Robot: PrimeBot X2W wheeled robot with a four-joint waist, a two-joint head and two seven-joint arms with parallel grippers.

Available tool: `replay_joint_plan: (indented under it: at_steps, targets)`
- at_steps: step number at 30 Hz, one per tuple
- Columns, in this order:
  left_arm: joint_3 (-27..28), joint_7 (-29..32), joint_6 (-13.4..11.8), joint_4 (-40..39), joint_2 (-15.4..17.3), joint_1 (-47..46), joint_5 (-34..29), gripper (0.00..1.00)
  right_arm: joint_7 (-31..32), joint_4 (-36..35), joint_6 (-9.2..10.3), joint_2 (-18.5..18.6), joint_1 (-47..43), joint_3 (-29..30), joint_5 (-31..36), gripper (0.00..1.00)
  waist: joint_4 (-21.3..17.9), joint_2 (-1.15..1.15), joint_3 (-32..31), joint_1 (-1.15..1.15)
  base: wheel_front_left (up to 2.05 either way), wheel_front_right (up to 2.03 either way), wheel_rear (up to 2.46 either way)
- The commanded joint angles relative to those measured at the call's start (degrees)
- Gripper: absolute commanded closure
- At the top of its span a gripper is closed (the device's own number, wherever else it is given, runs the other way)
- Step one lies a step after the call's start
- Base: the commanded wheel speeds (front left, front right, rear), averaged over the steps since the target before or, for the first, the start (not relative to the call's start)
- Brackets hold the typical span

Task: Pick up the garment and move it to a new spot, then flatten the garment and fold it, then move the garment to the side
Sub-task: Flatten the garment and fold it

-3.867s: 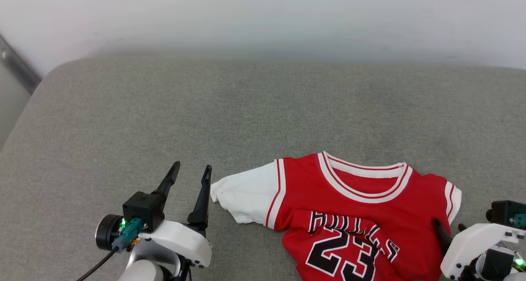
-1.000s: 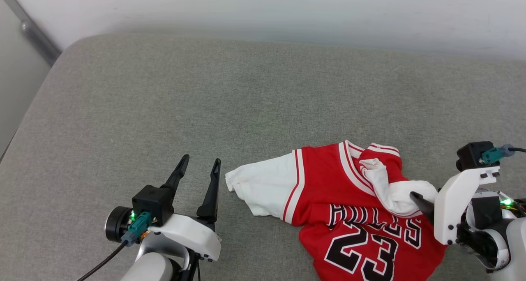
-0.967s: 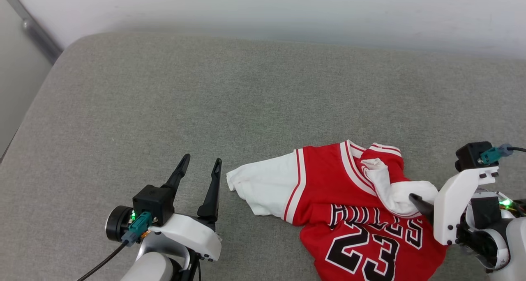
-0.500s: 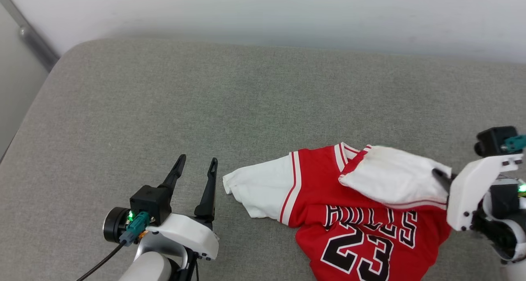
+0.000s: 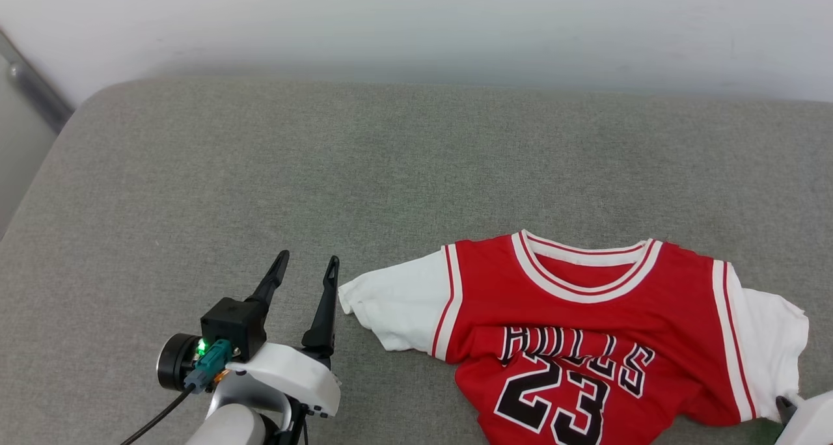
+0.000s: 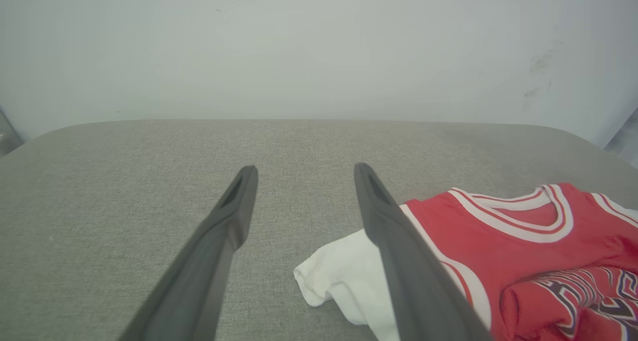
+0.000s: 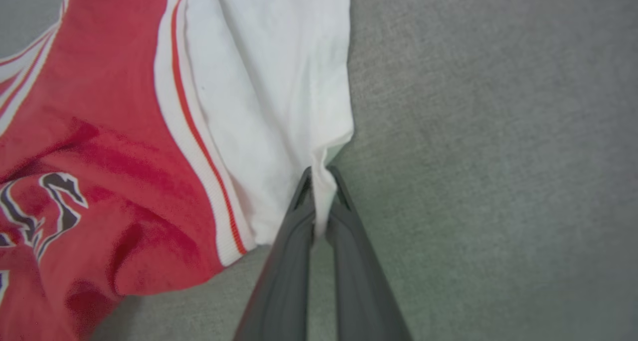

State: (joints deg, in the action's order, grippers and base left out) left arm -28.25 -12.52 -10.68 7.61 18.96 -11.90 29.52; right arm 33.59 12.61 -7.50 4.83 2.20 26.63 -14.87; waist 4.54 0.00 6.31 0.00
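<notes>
Flattening step, by the look of it. Face-up garment (image 5: 586, 302) near the grey cushion's (image 5: 260, 172) front edge, right side, sleeve hem (image 7: 326, 146) pinched in closed right gripper (image 7: 319, 174); left gripper (image 5: 304, 269) wide, empty, just beside other sleeve (image 5: 390, 305). Next, likely: tug sleeve outward, let go, then smooth rumpled lettering (image 5: 559, 380).
</notes>
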Motion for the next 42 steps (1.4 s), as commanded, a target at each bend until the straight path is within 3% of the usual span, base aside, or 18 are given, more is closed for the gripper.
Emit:
replay_joint_plan:
  at_steps: [1,2,7,17,23,30,33,42]
  targets:
    - [0.1,0.2,-0.3,-0.1,0.2,0.6,0.2,0.0,-1.8,0.9,0.02,-0.5,-0.3,0.3,0.1,0.24,-0.1,0.0,0.0,0.0,0.0,0.0,0.0]
    - [0.1,0.2,-0.4,-0.1,0.3,0.7,0.3,0.0,-3.6,1.9,0.02,-0.7,-0.3,0.7,0.2,0.0,-0.2,0.0,-0.1,0.0,0.0,0.0,0.0]
    - [0.3,0.5,-0.9,0.1,0.8,1.5,0.5,0.0,-13.4,4.8,0.02,-1.6,0.5,0.7,0.5,0.0,-0.8,0.0,-1.6,0.0,0.0,0.0,0.0]
    - [0.6,1.1,-2.1,0.3,1.4,4.5,1.8,0.0,-31.5,0.0,0.02,0.4,-0.3,-5.7,4.5,0.0,-1.0,0.0,-6.5,0.0,0.0,0.0,0.0]
    - [1.1,1.9,-2.8,0.0,2.5,5.9,2.2,0.0,-34.7,-6.4,0.03,0.2,-3.3,-13.3,5.4,0.0,-1.9,0.0,-7.8,0.0,0.0,0.0,0.0]
    - [1.7,3.8,-2.8,-0.1,4.3,6.4,3.0,0.0,-33.7,-13.9,0.02,-0.9,-7.4,-19.4,5.2,0.0,-3.3,0.0,-8.2,0.0,0.0,0.0,0.0]
    - [1.7,5.8,-1.9,-0.3,5.2,5.0,3.9,0.0,-33.1,-17.2,0.03,-1.4,-8.8,-20.8,5.1,0.0,-4.3,0.0,-7.8,0.0,0.0,0.0,0.0]
    - [-0.4,24.3,6.9,4.3,8.3,-8.0,10.5,0.0,-31.2,-23.5,0.02,-1.9,-6.3,-23.4,6.0,0.0,-8.5,0.0,0.0,0.0,0.0,0.0,0.0]
